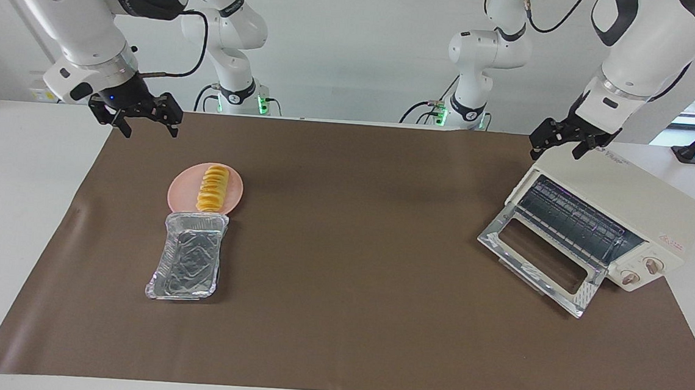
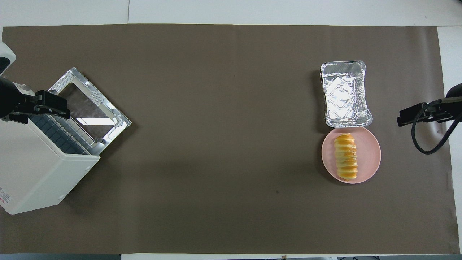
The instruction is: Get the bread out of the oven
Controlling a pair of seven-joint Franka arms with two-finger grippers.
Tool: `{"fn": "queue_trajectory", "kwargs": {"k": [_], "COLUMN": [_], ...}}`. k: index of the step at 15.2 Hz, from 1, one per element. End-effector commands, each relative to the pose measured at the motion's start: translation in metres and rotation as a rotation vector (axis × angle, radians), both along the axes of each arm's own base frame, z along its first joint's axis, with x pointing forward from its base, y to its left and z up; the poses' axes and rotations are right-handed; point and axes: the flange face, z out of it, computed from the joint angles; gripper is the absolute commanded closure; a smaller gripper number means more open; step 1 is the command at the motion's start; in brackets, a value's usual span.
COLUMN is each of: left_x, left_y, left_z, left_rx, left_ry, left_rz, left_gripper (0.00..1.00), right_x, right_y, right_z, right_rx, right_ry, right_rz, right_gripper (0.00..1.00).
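Both my pincers are hanging spread and empty, the right pincer (image 1: pixel 143 121) nearer the ridged golden bread (image 1: pixel 213 189), which is lying lengthwise toward me on the round pink plate (image 1: pixel 177 194), well apart from the left pincer (image 1: pixel 562 143) over the boxy cream-white oven (image 1: pixel 628 202).

The overhead view's edge cuts off the oven (image 2: pixel 39 169) body and both arms behind their tools.

one bread (image 1: pixel 213 189), one oven (image 1: pixel 614 223), one plate (image 1: pixel 182 192), one tray (image 1: pixel 187 257)

Ridged golden bread (image 1: pixel 213 189) lies on a pink plate (image 1: pixel 184 193); cream oven (image 1: pixel 612 216) stands door-open at the left arm's end.
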Motion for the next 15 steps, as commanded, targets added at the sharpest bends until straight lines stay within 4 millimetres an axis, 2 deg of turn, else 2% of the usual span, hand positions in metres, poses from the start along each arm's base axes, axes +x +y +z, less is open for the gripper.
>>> {"fn": "queue_trajectory", "kwargs": {"k": [1,5,15], "left_x": [-0.006,-0.0062,-0.0062], "left_y": [0.003,0.0031,0.0031], "left_z": [0.0029,0.0027,0.0027], "left_rx": [0.004,0.004,0.004], "left_ry": [-0.003,-0.001,-0.001], "left_rz": [-0.002,-0.002,-0.002], "left_gripper": [0.0,0.0,0.0], "right_x": [0.0032,0.004,0.0081], "right_y": [-0.006,-0.0118,-0.0102], "right_z": [0.0063,0.0062,0.0107], "right_rx": [-0.019,-0.056,-0.058], "right_ry": [0.0,-0.005,-0.044], "right_rz": [-0.031,-0.03,-0.028], "right_gripper": [0.0,0.0,0.0]}}
